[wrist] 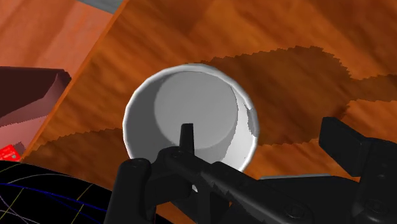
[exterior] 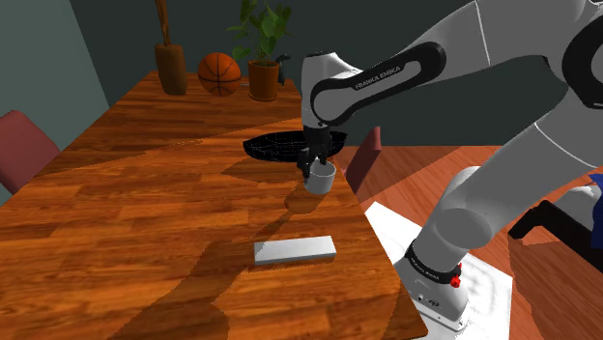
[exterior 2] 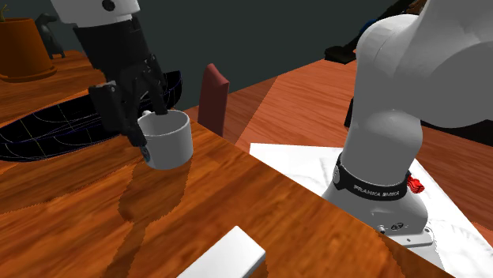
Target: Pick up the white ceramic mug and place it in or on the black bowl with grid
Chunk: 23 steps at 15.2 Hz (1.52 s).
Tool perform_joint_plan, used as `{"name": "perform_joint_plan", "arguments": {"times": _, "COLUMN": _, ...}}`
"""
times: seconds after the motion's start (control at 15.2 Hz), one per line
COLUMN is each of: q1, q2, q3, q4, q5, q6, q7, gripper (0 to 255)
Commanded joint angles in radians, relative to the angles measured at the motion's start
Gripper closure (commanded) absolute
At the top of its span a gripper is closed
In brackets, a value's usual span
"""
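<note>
The mug (exterior 2: 169, 142) stands on the bench, its wall between the claw's open fingers, ready for the bowl (exterior: 273, 148) just beyond.

polished reddish-brown wood on the table (exterior: 145, 212), strong grain, soft sheen; smooth plain white on the mug (exterior 2: 170, 144), lightly glossy inside, material not plain; matt black, plastic-looking gripper (exterior 2: 148, 118); dark, dull bowl (exterior: 273, 147) at the table's edge on the stand's side, thin pale grid lines over its surface; smooth light grey block (exterior: 295, 251) near the same edge, matt, material unclear; matt orange basketball (exterior: 219, 72) at the far edge; smooth glossy white shells on the arm (exterior: 473, 53)
</note>
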Motion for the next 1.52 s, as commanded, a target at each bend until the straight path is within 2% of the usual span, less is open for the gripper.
{"name": "perform_joint_plan", "arguments": {"times": 0.0, "q1": -0.001, "q2": 0.032, "q3": 0.004, "q4": -0.004, "q5": -0.001, "q6": 0.042, "q7": 0.011, "gripper": 0}}
{"name": "perform_joint_plan", "arguments": {"times": 0.4, "q1": -0.004, "q2": 0.082, "q3": 0.006, "q4": -0.056, "q5": -0.009, "q6": 0.143, "q7": 0.017, "gripper": 0}}
{"name": "perform_joint_plan", "arguments": {"times": 0.92, "q1": -0.004, "q2": 0.082, "q3": 0.006, "q4": -0.056, "q5": -0.009, "q6": 0.143, "q7": 0.017, "gripper": 0}}
{"name": "perform_joint_plan", "arguments": {"times": 0.99, "q1": -0.004, "q2": 0.082, "q3": 0.006, "q4": -0.056, "q5": -0.009, "q6": 0.143, "q7": 0.017, "gripper": 255}}
{"name": "perform_joint_plan", "arguments": {"times": 1.45, "q1": -0.004, "q2": 0.082, "q3": 0.006, "q4": -0.056, "q5": -0.009, "q6": 0.143, "q7": 0.017, "gripper": 255}}
